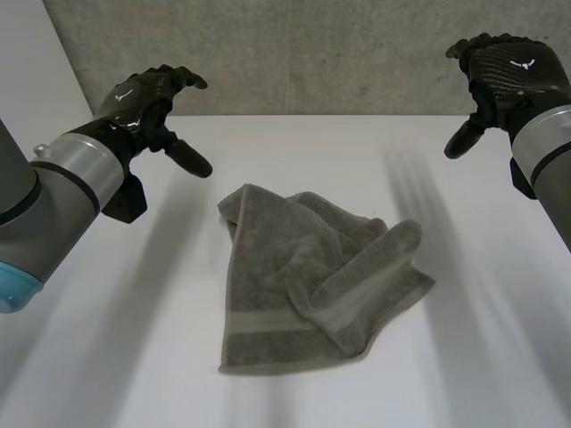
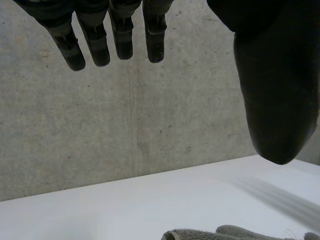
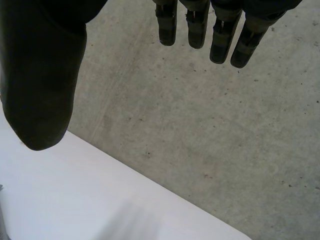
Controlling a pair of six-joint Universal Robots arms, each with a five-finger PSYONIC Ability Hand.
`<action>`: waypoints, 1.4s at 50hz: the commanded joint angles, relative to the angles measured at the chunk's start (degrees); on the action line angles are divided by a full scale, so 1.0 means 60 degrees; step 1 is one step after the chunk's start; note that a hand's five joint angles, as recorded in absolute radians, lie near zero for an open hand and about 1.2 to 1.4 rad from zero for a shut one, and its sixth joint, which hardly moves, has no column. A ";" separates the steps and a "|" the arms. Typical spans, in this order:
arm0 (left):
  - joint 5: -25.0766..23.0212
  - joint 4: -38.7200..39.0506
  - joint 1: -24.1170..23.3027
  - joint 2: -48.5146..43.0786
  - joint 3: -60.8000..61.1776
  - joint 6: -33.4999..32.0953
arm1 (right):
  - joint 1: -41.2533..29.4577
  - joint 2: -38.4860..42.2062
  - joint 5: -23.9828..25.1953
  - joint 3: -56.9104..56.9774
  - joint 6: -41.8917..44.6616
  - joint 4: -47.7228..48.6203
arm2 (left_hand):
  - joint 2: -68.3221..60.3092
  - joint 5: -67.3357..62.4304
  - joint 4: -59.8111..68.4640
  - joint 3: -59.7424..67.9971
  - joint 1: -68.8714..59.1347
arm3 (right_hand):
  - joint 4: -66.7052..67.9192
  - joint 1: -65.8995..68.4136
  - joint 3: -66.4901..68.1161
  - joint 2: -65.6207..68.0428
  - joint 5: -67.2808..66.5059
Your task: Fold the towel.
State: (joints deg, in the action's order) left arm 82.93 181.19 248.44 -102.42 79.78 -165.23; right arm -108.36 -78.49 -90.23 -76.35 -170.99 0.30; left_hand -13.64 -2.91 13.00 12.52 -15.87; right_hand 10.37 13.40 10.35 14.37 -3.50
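A grey towel lies crumpled in the middle of the white table, its far right part bunched and folded over itself. My left hand hovers high above the table's far left, open, fingers relaxed and thumb spread, well clear of the towel. My right hand hangs at the far right, also open and holding nothing. In the left wrist view the straight fingers and thumb stand apart, with a strip of towel below them. The right wrist view shows fingers and thumb spread mostly against the concrete wall.
A grey concrete wall rises behind the table's far edge. Bare white table surrounds the towel on every side.
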 commanded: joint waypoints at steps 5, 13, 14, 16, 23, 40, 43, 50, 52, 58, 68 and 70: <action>-0.0082 0.0139 0.0034 -0.0201 0.0019 -0.0059 | -0.0090 -0.0013 -0.0006 -0.0034 -0.0008 -0.0050 | 0.0570 0.0449 -0.0500 -0.0421 0.0942 | -0.0062 -0.0567 -0.0059 -0.0729 0.0584; -0.0199 0.0798 0.0400 -0.1256 -0.0215 -0.0513 | -0.1025 0.0088 0.1995 -0.0370 0.0693 -0.0678 | 0.0570 0.0449 -0.0500 -0.0421 0.0942 | -0.0062 -0.0567 -0.0059 -0.0729 0.0584; -0.0214 0.0871 0.0589 -0.1575 -0.0288 -0.0803 | -0.1187 0.0147 0.2538 -0.0472 0.1000 -0.0854 | 0.0570 0.0449 -0.0500 -0.0421 0.0942 | -0.0062 -0.0567 -0.0059 -0.0729 0.0584; -0.0243 0.0872 0.0839 -0.1929 -0.0362 -0.1113 | -0.1363 0.0365 0.3051 -0.0589 0.1394 -0.1016 | 0.0598 0.0478 -0.0500 -0.0421 0.0970 | -0.0062 -0.0567 -0.0059 -0.0729 0.0584; -0.1295 0.0886 0.1615 -0.2954 -0.0596 -0.1744 | -0.2214 0.1642 0.3730 -0.0766 0.3537 -0.1926 | 0.0598 0.0478 -0.0500 -0.0421 0.0970 | -0.0062 -0.0567 -0.0059 -0.0729 0.0584; -0.1576 0.0886 0.1806 -0.2911 -0.0421 -0.1714 | -0.2712 0.3341 0.2558 -0.1206 0.4826 -0.0197 | 0.0598 0.0478 -0.0500 -0.0421 0.0970 | -0.0062 1.0605 -0.0059 1.0443 -1.0588; -0.1576 0.0886 0.1762 -0.2882 -0.0406 -0.1729 | -0.2668 0.3065 0.2602 -0.1089 0.4943 -0.0095 | 0.0598 0.0478 -0.0500 -0.0421 0.0970 | -0.0062 1.1100 -0.0059 1.0938 -1.1083; -0.1576 0.0886 0.1748 -0.2852 -0.0406 -0.1714 | -0.0638 0.1657 0.2791 -0.0913 0.5570 0.0155 | 0.0598 0.0478 -0.0500 -0.0421 0.0970 | -0.0062 1.1100 -0.0059 1.0938 -1.1083; -0.1576 0.0886 0.1719 -0.2852 -0.0391 -0.1729 | -0.0110 0.1729 0.2879 -0.0811 0.6066 0.0096 | 0.0598 0.0478 -0.0500 -0.0421 0.0970 | -0.0062 1.1100 -0.0059 1.0938 -1.1083; -0.1606 0.0872 0.1529 -0.2954 -0.0362 -0.1729 | 0.0613 0.2154 0.3041 -0.0869 0.7624 -0.0387 | 0.0598 0.0478 -0.0500 -0.0421 0.0970 | -0.0062 -0.0567 -0.0059 -0.0729 0.0584; -0.1591 0.0945 0.0270 -0.3408 -0.0391 -0.1787 | -0.0132 0.1659 0.2969 -0.0737 0.4482 -0.0710 | 0.0598 0.0478 -0.0500 -0.0421 0.0970 | -0.0062 -0.0567 -0.0059 -0.0729 0.0584; -0.1591 0.1032 0.0123 -0.3481 -0.0406 -0.1802 | -0.0395 0.1424 0.2953 -0.0766 0.3691 -0.0695 | 0.0598 0.0478 -0.0500 -0.0421 0.0970 | -0.0062 -0.0567 -0.0059 -0.0729 0.0584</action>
State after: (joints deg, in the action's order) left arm 73.31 186.52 252.91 -121.79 77.57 -175.72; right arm -106.53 -65.65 -71.81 -80.85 -133.38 -4.05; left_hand -13.40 -2.91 13.00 12.52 -15.87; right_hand 10.37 13.91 10.36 14.31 -3.43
